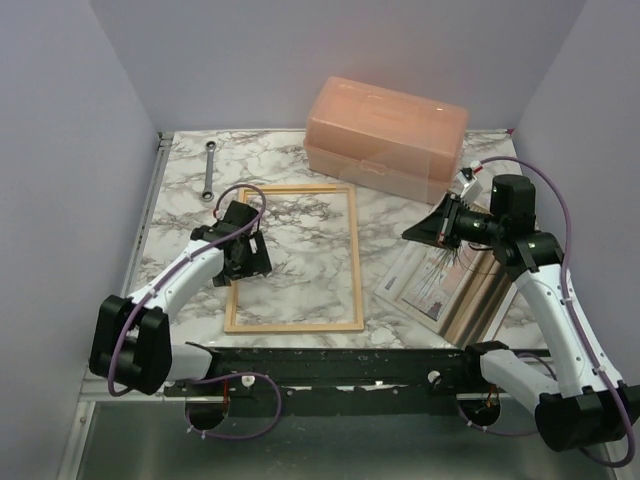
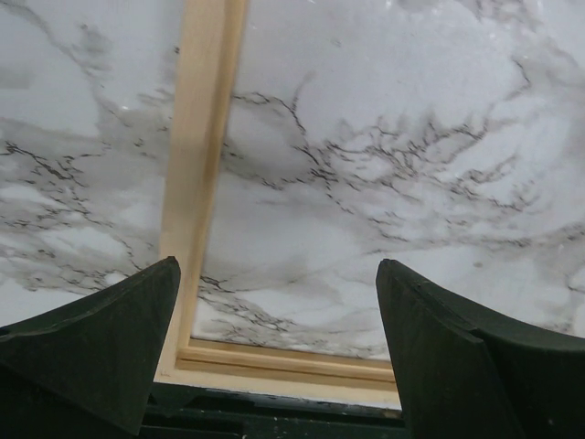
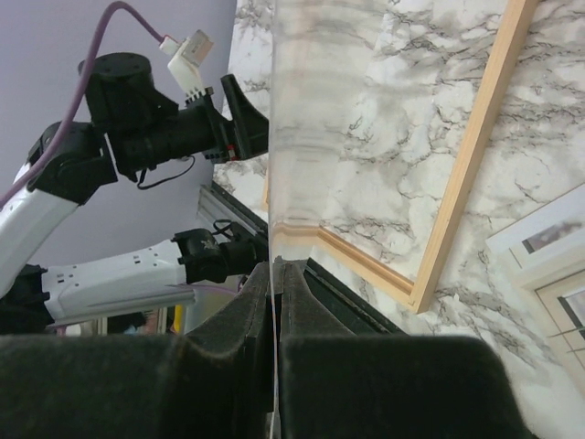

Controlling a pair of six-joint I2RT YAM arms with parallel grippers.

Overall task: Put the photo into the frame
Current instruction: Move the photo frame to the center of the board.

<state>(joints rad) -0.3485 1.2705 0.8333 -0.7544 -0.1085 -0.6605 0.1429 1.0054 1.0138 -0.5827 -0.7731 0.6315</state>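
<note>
The light-wood frame (image 1: 356, 250) lies flat and empty in the middle of the marble table. My left gripper (image 1: 246, 260) is open and empty just above the frame's left rail (image 2: 201, 137), near its front corner, with the jaws (image 2: 279, 274) wide apart. The photo (image 1: 432, 280) lies face up on the brown backing panel (image 1: 490, 298) to the right of the frame. Its white border shows in the right wrist view (image 3: 548, 242). My right gripper (image 1: 438, 226) hovers above the photo, shut (image 3: 274, 270) on the edge of a thin clear pane (image 3: 302, 137) held upright.
A peach plastic box (image 1: 385, 135) stands at the back right. A metal wrench (image 1: 210, 172) lies at the back left. Purple walls close in the table on three sides. The black arm rail (image 1: 330, 365) runs along the near edge.
</note>
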